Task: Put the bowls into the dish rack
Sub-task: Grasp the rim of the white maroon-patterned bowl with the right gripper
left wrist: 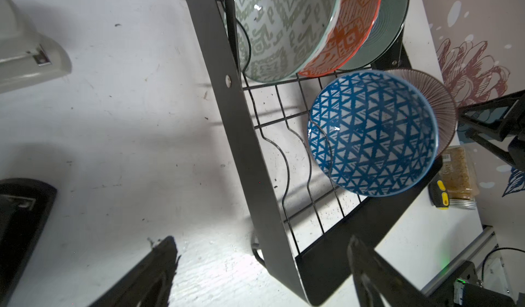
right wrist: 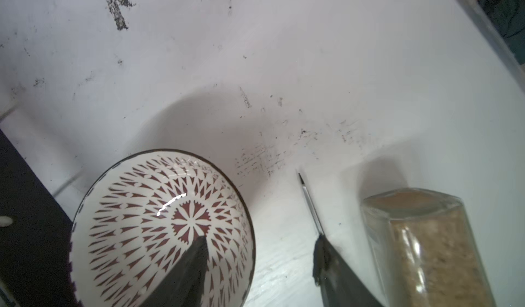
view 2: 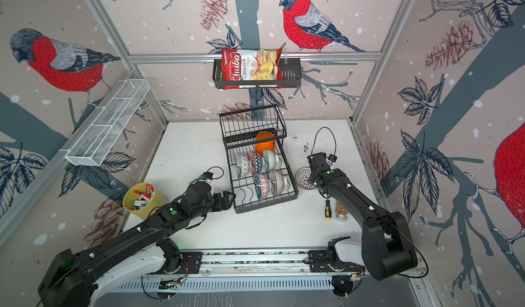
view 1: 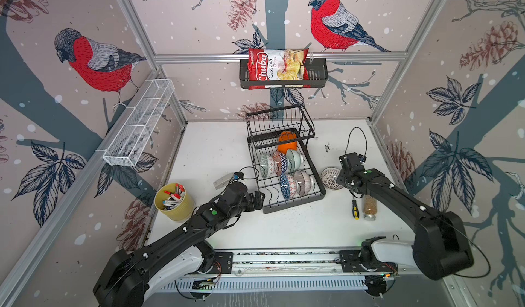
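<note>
Between the part-open jaws of the right gripper [right wrist: 260, 240] stands the rim of the loose bowl [right wrist: 136, 220]; pinch squarely before lifting; left gripper [left wrist: 260, 238] gapes wide.

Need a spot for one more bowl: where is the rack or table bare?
Bare: rack slots between blue bowl and left gripper; far table between rack and left wall. Crowded: right of the rack, with loose bowl, screwdriver, jar, right gripper.

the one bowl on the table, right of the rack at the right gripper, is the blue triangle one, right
No: the right wrist view shows that bowl is white with a dark red pattern. The blue triangle bowl stands in the dish rack. The rest is right.
</note>
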Robot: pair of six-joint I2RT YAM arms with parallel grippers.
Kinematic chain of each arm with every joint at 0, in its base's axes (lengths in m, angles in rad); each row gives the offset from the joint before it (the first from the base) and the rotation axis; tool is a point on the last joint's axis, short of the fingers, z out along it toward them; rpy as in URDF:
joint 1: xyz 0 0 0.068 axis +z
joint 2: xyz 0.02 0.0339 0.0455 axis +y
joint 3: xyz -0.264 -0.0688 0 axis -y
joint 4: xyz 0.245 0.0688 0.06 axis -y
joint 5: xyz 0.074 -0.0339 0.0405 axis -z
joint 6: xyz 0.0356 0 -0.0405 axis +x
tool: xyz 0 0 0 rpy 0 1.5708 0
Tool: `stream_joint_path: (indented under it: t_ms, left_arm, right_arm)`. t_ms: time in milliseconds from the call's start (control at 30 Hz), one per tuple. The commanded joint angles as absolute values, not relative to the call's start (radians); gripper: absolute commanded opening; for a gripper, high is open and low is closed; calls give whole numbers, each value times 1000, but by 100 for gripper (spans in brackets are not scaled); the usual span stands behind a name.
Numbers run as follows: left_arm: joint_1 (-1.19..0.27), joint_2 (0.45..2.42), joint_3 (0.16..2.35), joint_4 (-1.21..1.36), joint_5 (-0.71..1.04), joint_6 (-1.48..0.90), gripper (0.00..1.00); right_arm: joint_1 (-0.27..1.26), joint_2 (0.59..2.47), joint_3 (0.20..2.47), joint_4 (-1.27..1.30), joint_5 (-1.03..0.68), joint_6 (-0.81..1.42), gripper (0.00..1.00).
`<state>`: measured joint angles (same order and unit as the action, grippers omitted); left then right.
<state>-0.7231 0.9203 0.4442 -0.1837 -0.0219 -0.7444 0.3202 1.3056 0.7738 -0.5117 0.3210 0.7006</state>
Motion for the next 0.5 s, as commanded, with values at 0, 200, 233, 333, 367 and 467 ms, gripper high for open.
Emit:
stream_joint_path:
  t_ms: [0,200,233,333,367,467]
  left_arm:
    - [-732,940,431,-142,-36,-751,93]
    - [-742,983,420,-88,-29,-743,93]
    - [-744,986,417,-78,-29,-741,93]
    - [-745,989,413,-49,-24,-738,93]
    - [-747,989,410,-38,-22,-738,93]
    - [-750,989,405,-11,-26,-738,93]
  right_arm:
    - [309,1330,767,-450,274,678,59]
    - [303,1355,758,-422,262,677,51]
    - [303,1359,756,-418,259,675,49]
    - [301,1374,752,-406,256,678,44]
    - [301,1382,750,-402,256,680,43]
    - [303,1404,749,-393,258,683,38]
